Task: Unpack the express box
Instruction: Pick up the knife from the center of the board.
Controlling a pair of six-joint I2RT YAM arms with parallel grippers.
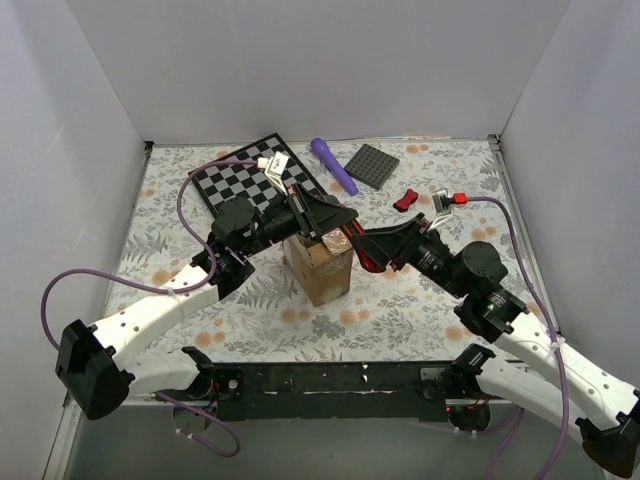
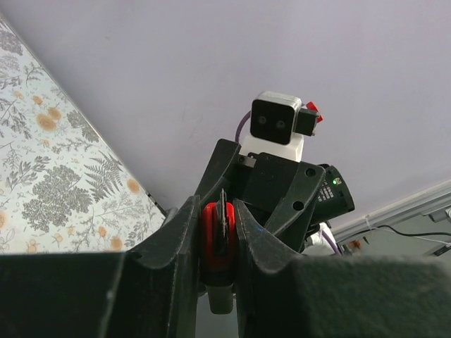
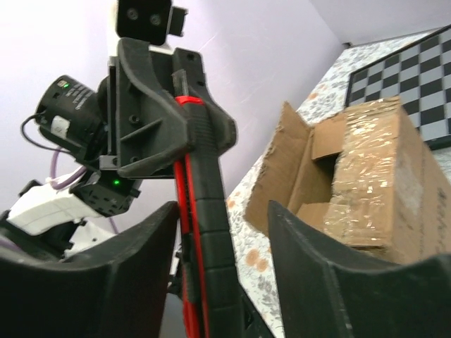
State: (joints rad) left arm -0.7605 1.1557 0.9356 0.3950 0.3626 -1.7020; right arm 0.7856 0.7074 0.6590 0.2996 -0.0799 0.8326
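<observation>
Left tool [image 2: 218, 236] first: we see it clenched on a slim red-and-black cutter [image 3: 203, 176], pads pressed flat on both sides of the red body. The grip sits at one end of the handle, which leaves the rest of that long handle bare, and that looks like the reason for it. The right tool [image 3: 222, 218] has the bare stretch between its dark fingers [image 3: 141, 267]. They stand apart with a gap on each side, so nothing is gripped there yet. We read this as a handover set up in mid-air, one arm offering and the other lined up to take.

Both tools meet right above the express box [image 1: 320, 268], which sits on the counter [image 1: 400, 310] about mid-way between the arms, close enough for the cutter to go to work.

From the right wrist we get the box up close: matte brown corrugated card with crisp square edges, and one flap [image 3: 285, 162] standing up. Across its top runs tan tape [image 3: 373, 162], glossy and wrinkled, and we judge it the tougher skin to get through. The cutter is smooth hard plastic, narrow and straight. The counter wears a soft printed cloth of ferns and orange blossoms.
</observation>
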